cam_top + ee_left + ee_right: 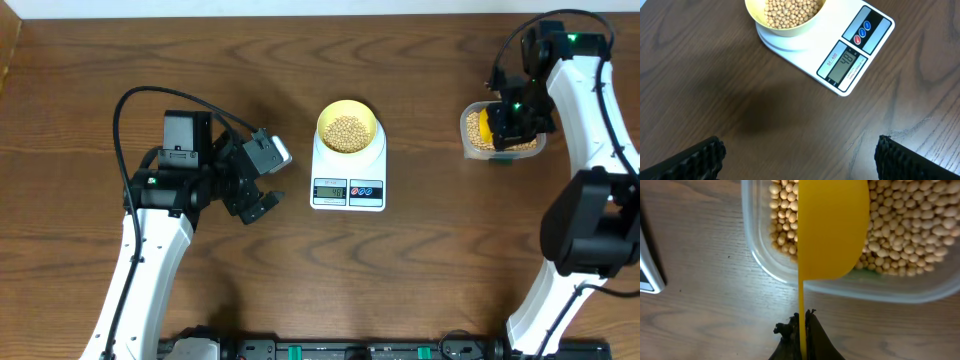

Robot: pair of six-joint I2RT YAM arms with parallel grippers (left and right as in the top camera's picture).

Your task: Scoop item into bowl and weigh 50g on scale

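With right claw (801, 326) clamped on scoop (832, 230) over tub (760, 262), right of scale (348, 168), left claw (260, 205) apart left of scale, and bowl (790, 32) of beans (347, 131) on scale, display (846, 62) looks near 48: scoop few, tip slowly.

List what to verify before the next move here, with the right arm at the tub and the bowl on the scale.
1. Pale yellow bowl seated on the white kitchen scale: ok.
2. Soybeans in the bowl, none seen spilled on the table: ok.
3. Scale display at 50g: not yet; it reads 48.
4. Right gripper shut on the yellow scoop handle: ok.
5. Scoop loaded: cannot tell; only its underside shows above the clear tub.
6. Left gripper open and apart from the scale: ok.
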